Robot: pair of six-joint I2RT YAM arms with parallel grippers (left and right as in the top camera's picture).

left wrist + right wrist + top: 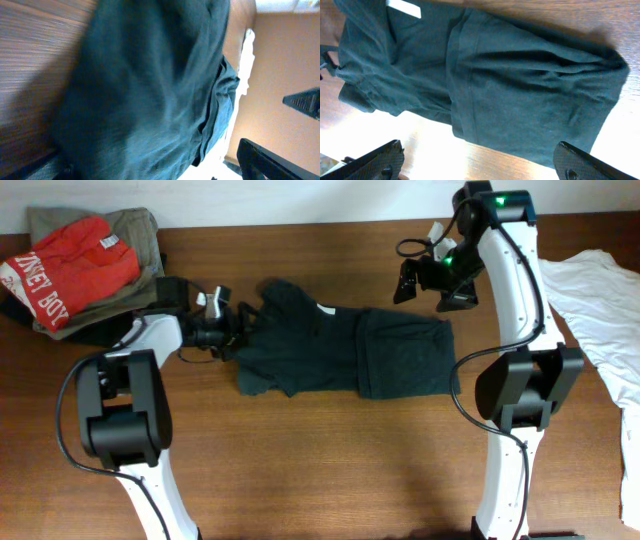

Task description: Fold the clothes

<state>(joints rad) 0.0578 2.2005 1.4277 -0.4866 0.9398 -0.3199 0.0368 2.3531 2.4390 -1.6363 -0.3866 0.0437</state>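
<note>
The clothes, a black T-shirt [345,352], lie folded into a rough rectangle in the middle of the wooden table [330,465], with a small white neck tag [325,310] showing near the far edge. The lettering is hidden. My left gripper [232,328] lies low at the shirt's left edge with its jaws wide open. In the left wrist view dark cloth [150,95] fills the middle of the picture, and one finger [265,160] shows at the lower right. My right gripper [430,285] hangs open above the shirt's far right corner. Its fingertips [375,162] stand wide apart over bare wood, with the shirt [520,95] and tag [405,8] beyond.
A pile of other garments sits at the back left: a red printed shirt [70,270] on an olive one [130,225]. A white garment [600,300] lies at the right edge. Both arm bases stand at the front of the table.
</note>
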